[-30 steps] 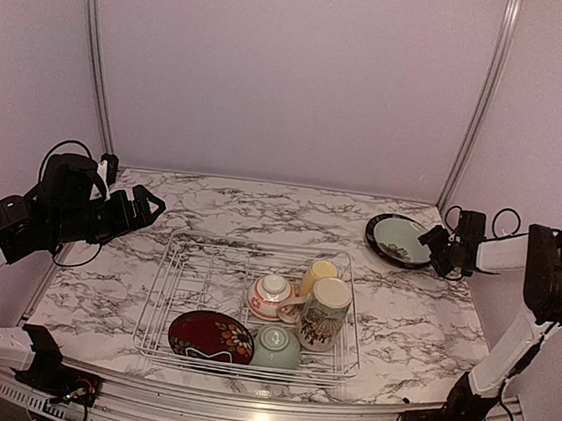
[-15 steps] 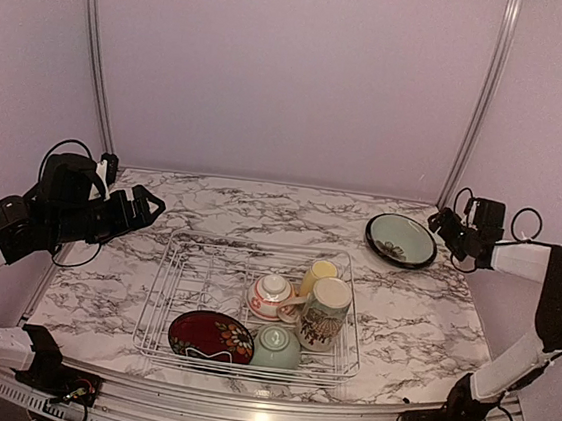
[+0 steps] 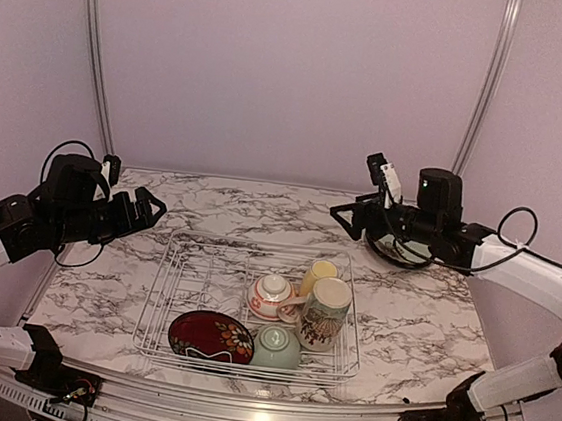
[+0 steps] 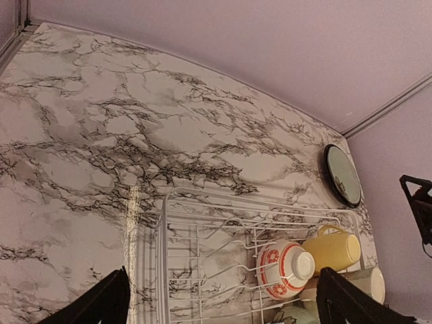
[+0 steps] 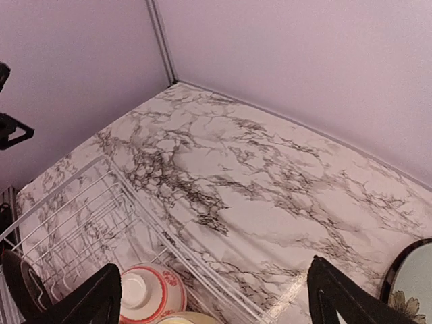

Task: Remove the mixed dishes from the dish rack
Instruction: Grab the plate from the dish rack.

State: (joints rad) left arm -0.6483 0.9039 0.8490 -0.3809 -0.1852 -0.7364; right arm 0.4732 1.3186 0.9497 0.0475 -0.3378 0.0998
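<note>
Top external view: the teal plate (image 4: 342,174) lies on the desk (image 3: 102,282); five dishes wait in the rack (image 3: 170,259). Left claw (image 3: 147,206) and right claw (image 3: 347,220) both gape empty, the right near the rack's far corner. Next, probably: lower onto the yellow cup (image 3: 319,272).

You withdrew the right gripper (image 3: 347,217) from the right rim of the black-rimmed pale teal plate (image 4: 343,174), where it had sat low over the tabletop (image 3: 420,326). You first lifted it back toward the rear right corner. You then swung the right arm up and to the left, across the plate. The gripper ended raised over the plate's left side, pointing toward the far right corner of the dish rack (image 3: 258,241). The jaws spread wider during this travel and ended apart with nothing between them. In the top view, the arm came to cover part of the plate.
</note>
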